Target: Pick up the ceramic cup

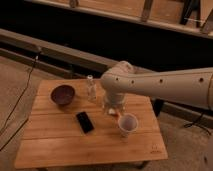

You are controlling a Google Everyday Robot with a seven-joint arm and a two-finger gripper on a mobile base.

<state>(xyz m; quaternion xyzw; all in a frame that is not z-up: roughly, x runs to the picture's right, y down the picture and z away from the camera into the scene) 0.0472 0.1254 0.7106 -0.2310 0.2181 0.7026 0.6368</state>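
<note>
**While the gripper hangs short of it: ceramic cup, upright on the counter**

Item: ceramic cup. Small, white, round and slightly tapered, with a wide rim and a pinkish inside; no handle shows. It stands mouth up.

Location: right of centre on the wooden counter, well in from the near edge. The black phone lies to its left. The dark maroon bowl and the slim clear bottle stand further back and left, well apart from it.

Gripper: the gripper hangs below the arm's bulky white joint, over the counter, just behind and to the left of the cup and not touching it. Whether it is open or closed cannot be told from this view.

Handling, as judged:
- Weight: probably light for its size, and it looks empty.
- Stiffness: rigid, so the wall should not give under pressure.
- Surface: likely glazed and therefore slippery, so a firm, square hold is wanted.
- Fragility: liable to chip or break if knocked over or dropped.

Where to take hold: across the rim from above, one side within and one without, or around the upper body, where the taper widens and resists slipping downward.

Caution: a sideways nudge on approach could tip it.
</note>
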